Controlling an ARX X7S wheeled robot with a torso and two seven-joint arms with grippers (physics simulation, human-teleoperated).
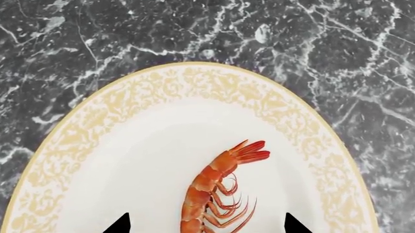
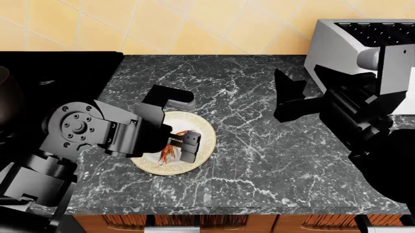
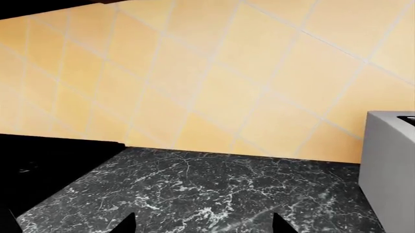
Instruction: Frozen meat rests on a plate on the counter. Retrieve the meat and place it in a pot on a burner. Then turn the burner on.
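The frozen meat (image 1: 207,194), a reddish-orange shrimp with thin legs, lies on the cream plate (image 1: 129,97) with a yellowish patterned rim, which rests on the dark marble counter (image 1: 194,34). My left gripper (image 1: 207,225) hangs open just above the plate, one fingertip on each side of the shrimp. In the head view the left gripper (image 2: 176,144) covers part of the plate (image 2: 206,138) and the shrimp (image 2: 168,151). My right gripper (image 2: 285,97) is open and empty above the counter (image 2: 259,155), right of the plate. The burner is out of view. A dark curved edge (image 2: 5,97) at far left may be the pot.
A black stovetop (image 2: 58,73) adjoins the counter on the left, also in the right wrist view as the stovetop (image 3: 52,165). A large silver appliance, perhaps a coffee machine, stands at the back right. A yellow tiled wall (image 3: 227,73) runs behind.
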